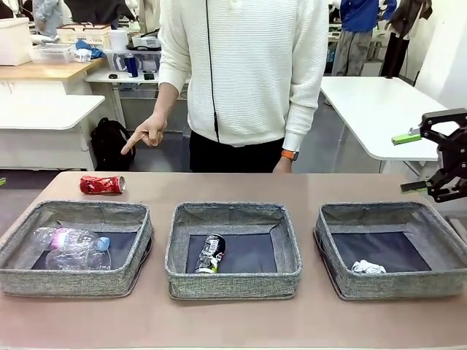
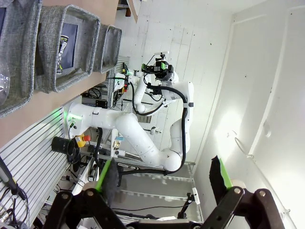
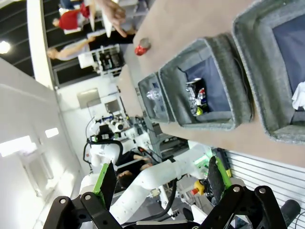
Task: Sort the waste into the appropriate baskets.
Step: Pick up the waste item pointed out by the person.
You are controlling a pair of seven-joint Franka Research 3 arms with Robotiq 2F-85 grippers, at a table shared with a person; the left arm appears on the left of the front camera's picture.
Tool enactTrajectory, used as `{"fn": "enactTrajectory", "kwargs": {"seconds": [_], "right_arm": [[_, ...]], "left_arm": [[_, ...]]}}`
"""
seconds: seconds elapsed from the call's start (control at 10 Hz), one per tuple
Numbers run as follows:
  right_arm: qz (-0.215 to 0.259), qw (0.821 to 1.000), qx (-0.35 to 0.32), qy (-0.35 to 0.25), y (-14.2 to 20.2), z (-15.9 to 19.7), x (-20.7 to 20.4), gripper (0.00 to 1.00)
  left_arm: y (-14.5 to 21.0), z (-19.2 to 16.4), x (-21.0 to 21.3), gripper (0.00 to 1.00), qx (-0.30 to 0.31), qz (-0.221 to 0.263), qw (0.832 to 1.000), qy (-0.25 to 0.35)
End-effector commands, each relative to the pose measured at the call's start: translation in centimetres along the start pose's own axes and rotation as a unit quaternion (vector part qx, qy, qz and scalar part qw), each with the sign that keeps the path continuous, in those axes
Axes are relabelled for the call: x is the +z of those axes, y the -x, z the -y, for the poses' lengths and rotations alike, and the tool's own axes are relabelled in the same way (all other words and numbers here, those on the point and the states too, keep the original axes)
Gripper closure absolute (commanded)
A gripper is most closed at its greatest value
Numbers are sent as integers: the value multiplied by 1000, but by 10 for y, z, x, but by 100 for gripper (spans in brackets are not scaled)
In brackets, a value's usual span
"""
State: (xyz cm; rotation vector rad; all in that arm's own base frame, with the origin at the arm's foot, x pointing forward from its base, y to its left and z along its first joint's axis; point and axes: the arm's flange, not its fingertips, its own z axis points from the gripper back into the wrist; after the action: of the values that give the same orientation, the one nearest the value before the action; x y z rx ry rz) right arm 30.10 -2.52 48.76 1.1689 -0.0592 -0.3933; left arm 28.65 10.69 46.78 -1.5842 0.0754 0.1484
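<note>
- Front view: I see my right gripper (image 1: 408, 162) raised at the pic's right edge, above and just behind the right basket (image 1: 392, 250). Jaws spread wide, green pads apart, nothing between them.
- Three baskets in a row on the table (image 1: 233, 324). Right basket, just below the gripper, has the white paper wad (image 1: 368, 267) on its dark bottom.
- Middle basket (image 1: 233, 249), further left of the gripper, has the black can (image 1: 210, 254) lying in it.
- Left basket (image 1: 76, 247), farthest from the gripper, holds clear bottles (image 1: 71, 248); one w/ blue cap and pink label.
- Red can (image 1: 102, 184) lies on its side on the table behind the left basket, well away from my gripper, not in any basket.
- Person stands at the far side; one hand (image 1: 147, 134) points a finger down toward the red can, above it, not touching.
- Left wrist view: my left gripper (image 2: 164, 175) is wide open, empty, aimed at a white wall and the other arm, well off the table. Baskets sit far off at top left of the fingers.
- Right wrist view: right gripper (image 3: 161, 179) fully open, nothing held. Baskets lie ahead of the fingers; black can (image 3: 197, 97) in the middle one, red can (image 3: 141, 47) beyond on the table, near the person's hand (image 3: 113, 15).
</note>
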Motion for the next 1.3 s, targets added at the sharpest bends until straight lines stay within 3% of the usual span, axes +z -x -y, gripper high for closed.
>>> {"fn": "enactTrajectory", "kwargs": {"seconds": [0.0,0.1,0.2,0.3,0.4,0.5,0.7,0.8,0.9,1.0,1.2], "right_arm": [[0,1000,-10,-10,0,-4,1,0],[0,1000,-10,-10,0,-4,1,0],[0,1000,-10,-10,0,-4,1,0],[0,1000,-10,-10,0,-4,1,0],[0,1000,-10,-10,0,-4,1,0],[0,1000,-10,-10,0,-4,1,0],[0,1000,-10,-10,0,-4,1,0],[0,1000,-10,-10,0,-4,1,0],[0,1000,-10,-10,0,-4,1,0],[0,1000,-10,-10,0,-4,1,0],[0,1000,-10,-10,0,-4,1,0]], "left_arm": [[0,0,0,0,0,0,1000,0],[-2,8,-6,0,-100,59,985,-127],[-13,10,-16,0,-187,56,962,-193],[-36,8,-33,0,-284,14,899,-334],[-53,6,-48,0,-351,10,814,-462],[-69,8,-67,0,-416,-16,759,-501],[-84,7,-96,0,-477,-112,707,-510],[-88,5,-115,0,-513,-152,648,-542],[-88,1,-129,0,-525,-193,604,-568],[-85,1,-145,0,-556,-230,539,-590],[-92,18,-160,0,-630,-239,432,-600]]}}
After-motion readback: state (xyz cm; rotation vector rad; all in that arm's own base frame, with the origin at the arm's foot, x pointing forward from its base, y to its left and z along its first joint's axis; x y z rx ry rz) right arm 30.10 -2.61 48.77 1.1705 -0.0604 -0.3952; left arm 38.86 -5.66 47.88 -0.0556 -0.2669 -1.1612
